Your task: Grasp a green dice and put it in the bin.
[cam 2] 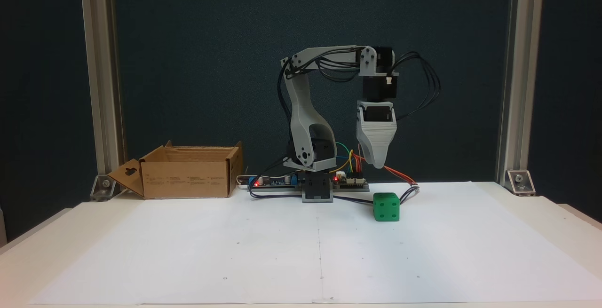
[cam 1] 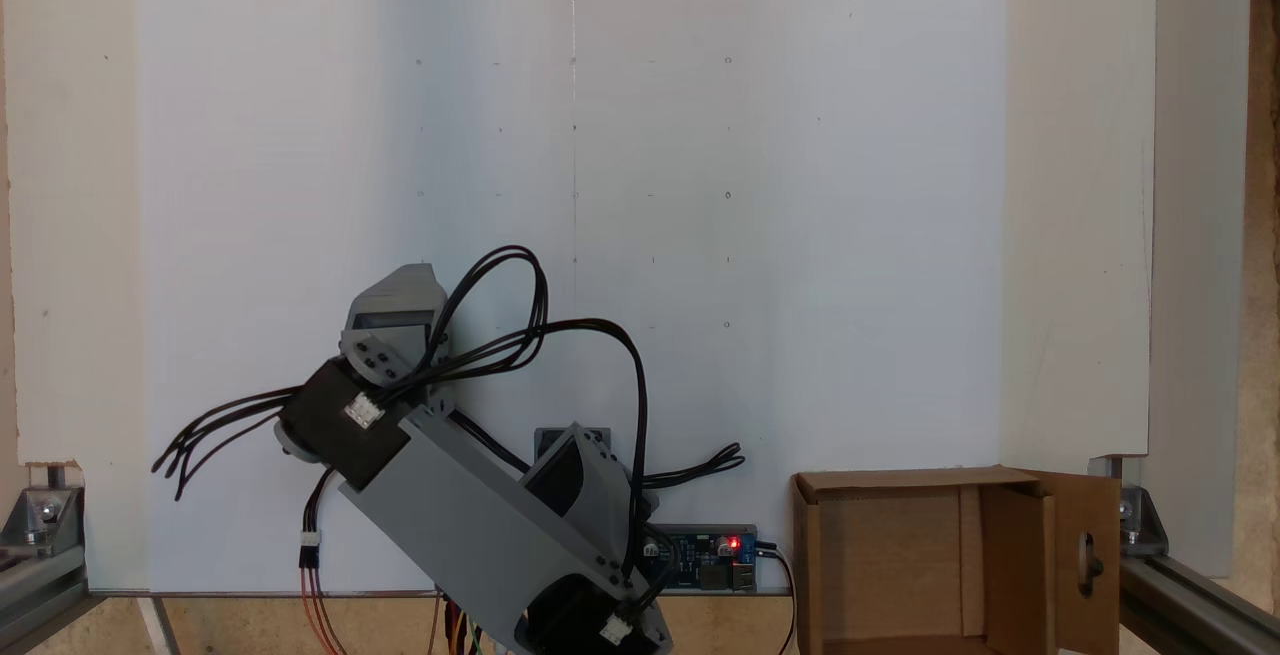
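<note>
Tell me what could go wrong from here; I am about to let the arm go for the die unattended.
1. The gripper hangs above the green dice, apparently a little to its left in a fixed view; coming straight down it might clip the die's edge and knock it away.
2. Loose wires lie right behind the die and could snag the jaws.
3. The bin stands on the far side of the base, so a weak grip may drop the die during the long swing.
</note>
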### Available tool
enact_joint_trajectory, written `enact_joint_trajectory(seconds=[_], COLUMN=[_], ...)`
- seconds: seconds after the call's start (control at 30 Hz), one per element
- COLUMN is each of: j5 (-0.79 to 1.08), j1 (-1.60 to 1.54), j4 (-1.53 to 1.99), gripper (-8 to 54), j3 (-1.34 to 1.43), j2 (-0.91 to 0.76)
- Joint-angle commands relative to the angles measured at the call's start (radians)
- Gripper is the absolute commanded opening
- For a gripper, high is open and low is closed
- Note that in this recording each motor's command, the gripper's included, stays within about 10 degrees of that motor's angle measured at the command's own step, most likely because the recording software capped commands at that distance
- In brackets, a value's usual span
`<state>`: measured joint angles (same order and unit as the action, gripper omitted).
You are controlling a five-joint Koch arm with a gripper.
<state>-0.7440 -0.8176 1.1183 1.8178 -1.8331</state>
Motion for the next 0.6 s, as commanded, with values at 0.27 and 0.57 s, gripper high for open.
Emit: enact_joint_trajectory(seconds=[0.27,0.57], j5=[-0.081,-0.104], j1=[-0.031,-0.061], j4=[-0.075,-0.210], gripper=[43.2,42.1], j3=[-0.011,0.021], j2=[0.086,0.156])
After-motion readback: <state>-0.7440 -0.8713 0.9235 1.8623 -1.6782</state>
